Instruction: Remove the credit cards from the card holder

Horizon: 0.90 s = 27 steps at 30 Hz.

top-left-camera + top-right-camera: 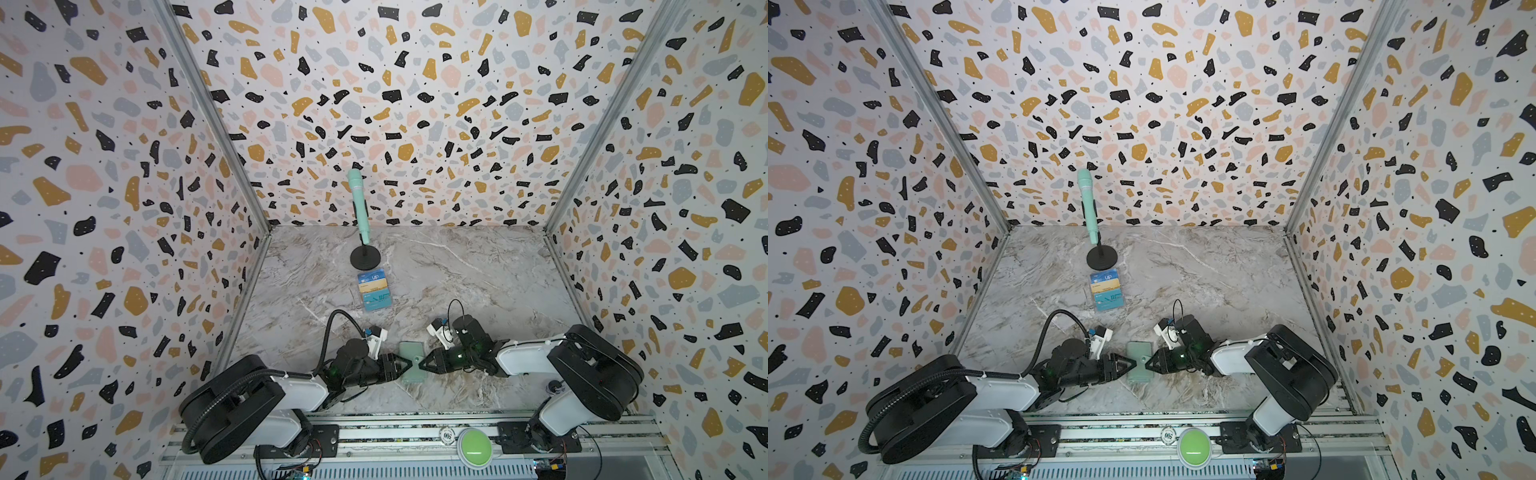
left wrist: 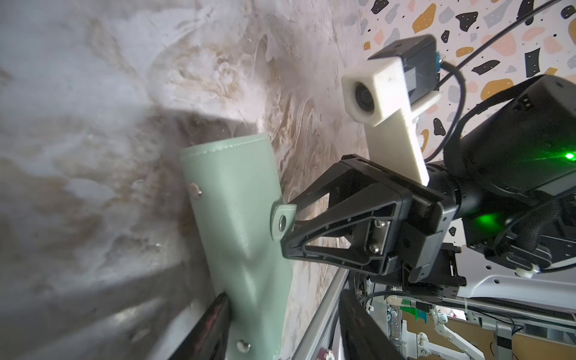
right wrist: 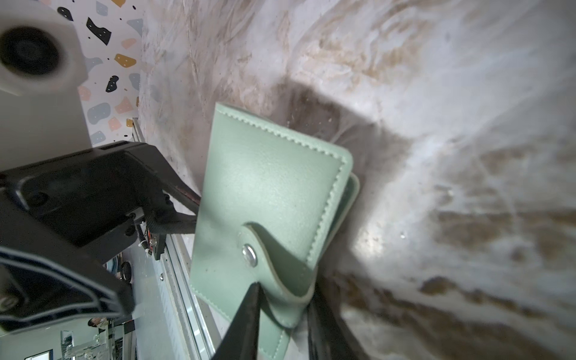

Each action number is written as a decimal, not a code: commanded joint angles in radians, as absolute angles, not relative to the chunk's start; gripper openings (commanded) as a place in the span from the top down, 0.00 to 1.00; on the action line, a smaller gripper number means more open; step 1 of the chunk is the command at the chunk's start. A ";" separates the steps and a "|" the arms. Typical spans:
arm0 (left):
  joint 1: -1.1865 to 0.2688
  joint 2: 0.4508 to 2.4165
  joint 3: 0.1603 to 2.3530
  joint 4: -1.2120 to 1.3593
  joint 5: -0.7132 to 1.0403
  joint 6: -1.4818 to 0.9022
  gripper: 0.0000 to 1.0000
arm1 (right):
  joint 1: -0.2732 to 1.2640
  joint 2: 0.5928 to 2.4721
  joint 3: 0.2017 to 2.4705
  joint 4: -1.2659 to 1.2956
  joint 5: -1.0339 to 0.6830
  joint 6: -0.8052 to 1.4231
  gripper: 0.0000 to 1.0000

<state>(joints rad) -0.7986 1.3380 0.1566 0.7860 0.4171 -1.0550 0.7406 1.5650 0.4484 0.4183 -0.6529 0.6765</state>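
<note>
The mint-green card holder (image 1: 412,368) (image 1: 1139,368) lies closed near the table's front edge, between both grippers. The credit cards are hidden inside it. My right gripper (image 1: 420,363) (image 3: 283,293) is part open around the holder's snap tab (image 3: 274,280) (image 2: 282,218), which curls between its fingers. My left gripper (image 1: 408,365) (image 2: 283,299) stands open at the opposite long edge. One of its fingers (image 2: 218,324) touches the cover (image 2: 237,212), and the other stands apart from it. I cannot tell whether the snap is fastened.
A clear tiered stand showing cards (image 1: 375,291) sits behind the holder. Further back is a mint microphone (image 1: 358,203) on a black round base (image 1: 365,257). At the front, a metal rail carries a green button (image 1: 475,444) and a chip (image 1: 447,435). Patterned walls close three sides.
</note>
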 commanded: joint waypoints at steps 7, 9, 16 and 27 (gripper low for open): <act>-0.804 1.291 0.213 0.625 0.304 -0.962 0.42 | 0.755 1.555 0.466 0.433 -0.707 0.671 0.74; -0.803 1.283 0.224 0.556 0.262 -0.942 0.41 | 0.755 1.560 0.469 0.419 -0.690 0.665 0.75; -0.804 1.294 0.254 0.439 0.210 -0.894 0.36 | 0.755 1.575 0.484 0.385 -0.658 0.650 0.77; -0.805 1.348 0.240 0.560 0.346 -0.906 0.37 | 0.755 1.601 0.493 0.399 -0.616 0.652 0.81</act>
<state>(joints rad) -0.7998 1.3312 0.2504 0.5293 0.2939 -0.9096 0.7513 1.5867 0.4667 0.4007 -0.6453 0.6640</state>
